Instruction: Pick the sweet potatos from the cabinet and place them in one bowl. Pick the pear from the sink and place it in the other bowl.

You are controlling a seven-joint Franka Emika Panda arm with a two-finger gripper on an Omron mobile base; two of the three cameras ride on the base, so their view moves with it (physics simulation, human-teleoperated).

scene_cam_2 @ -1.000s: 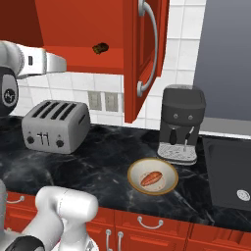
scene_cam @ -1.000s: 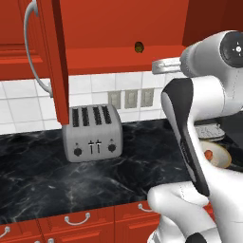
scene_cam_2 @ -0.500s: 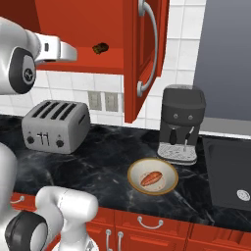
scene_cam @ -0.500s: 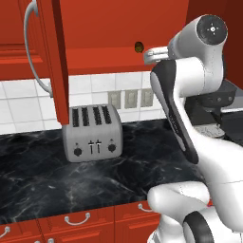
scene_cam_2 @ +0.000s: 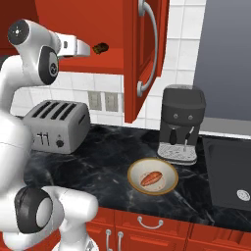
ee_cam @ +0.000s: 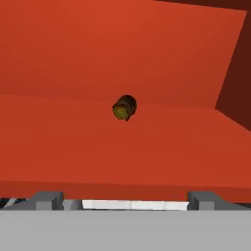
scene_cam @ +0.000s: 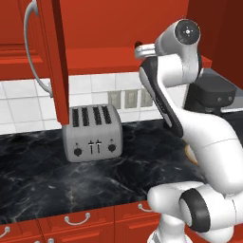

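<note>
In the left base view we have the arm raised to the open cabinet (scene_cam: 52,71), its wrist level with the shelf edge, and the dark sweet potato (scene_cam: 138,45) peeps out just past it.

In the right base view our claw (scene_cam_2: 88,48) sits just short of that sweet potato, which lies on the shelf a little further in; the reddish one (scene_cam_2: 151,178) already rests in the bowl (scene_cam_2: 153,175) on the tabletop.

In the hand view the tuber lies straight ahead, centred between our widely spread, empty fingertips (ee_cam: 46,200), its long axis pointing roughly towards us, we judge.
</note>
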